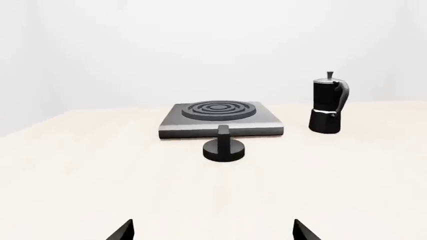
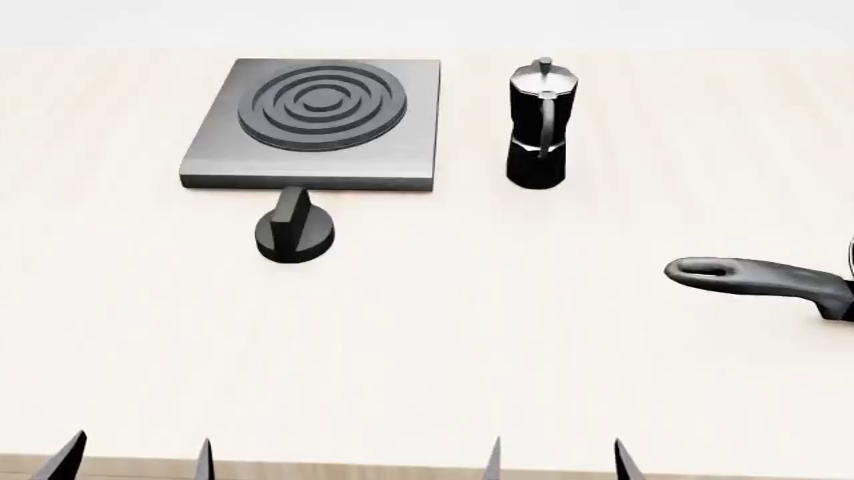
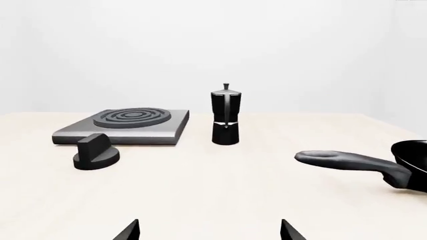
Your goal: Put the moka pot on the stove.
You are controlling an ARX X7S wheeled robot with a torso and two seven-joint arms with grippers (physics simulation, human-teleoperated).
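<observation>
The moka pot (image 2: pixel 541 125) stands upright on the table, black with a silver lid, just right of the stove (image 2: pixel 318 122); a gap separates them. The left wrist view shows the moka pot (image 1: pixel 328 104) and the stove (image 1: pixel 221 118), and so does the right wrist view, with the moka pot (image 3: pixel 225 116) beside the stove (image 3: pixel 127 125). My left gripper (image 2: pixel 134 460) and right gripper (image 2: pixel 558 462) sit at the table's near edge, far from the pot, both open with nothing between their fingers. Only the fingertips (image 1: pixel 123 231) show in the left wrist view.
A short black round knob (image 2: pixel 294 232) lies in front of the stove. A black frying pan's handle (image 2: pixel 754 280) reaches in from the right edge, with the pan (image 3: pixel 410 160) partly out of view. The pale wooden table (image 2: pixel 441 350) extends between grippers and objects.
</observation>
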